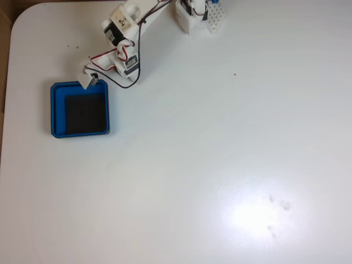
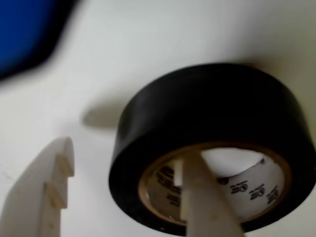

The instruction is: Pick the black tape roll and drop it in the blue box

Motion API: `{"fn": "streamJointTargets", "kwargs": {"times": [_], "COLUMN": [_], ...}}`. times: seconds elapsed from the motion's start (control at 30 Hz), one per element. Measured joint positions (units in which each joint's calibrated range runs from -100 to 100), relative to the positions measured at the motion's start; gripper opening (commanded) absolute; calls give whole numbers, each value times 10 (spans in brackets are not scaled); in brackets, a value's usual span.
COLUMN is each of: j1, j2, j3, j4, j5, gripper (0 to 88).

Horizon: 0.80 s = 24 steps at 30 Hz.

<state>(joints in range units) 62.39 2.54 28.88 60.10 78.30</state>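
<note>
Seen from the fixed camera, the arm reaches from the worktop's [image 1: 220,137] far edge toward the left, its pincer [image 1: 91,81] at the far rim of the box [image 1: 58,110]. The wrist camera shows the tape [image 2: 207,123] up close: one finger [image 2: 207,197] passes through its core, the other [image 2: 47,197] stands apart outside it. The jaws are spread, not clamped on the tape. A blurred blue corner of the box sits at that view's top left.

Lying wide open across most of the white tabletop [image 1: 220,165] in the fixed view. Crowding the upper left: shallow bright-blue square tray [image 1: 57,110] and white jointed arm [image 1: 124,33] reaching over its top rim. Blocking close ahead in the wrist view: black tape roll [image 2: 207,106], one pale finger [image 2: 202,197] inside its core.
</note>
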Motion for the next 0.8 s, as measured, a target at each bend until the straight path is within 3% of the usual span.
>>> {"fn": "streamJointTargets", "kwargs": {"times": [0.8], "j1": [6], "j2": [36], "j3": [-12], "j4": [-4], "j5": [-1], "gripper": [160]}}
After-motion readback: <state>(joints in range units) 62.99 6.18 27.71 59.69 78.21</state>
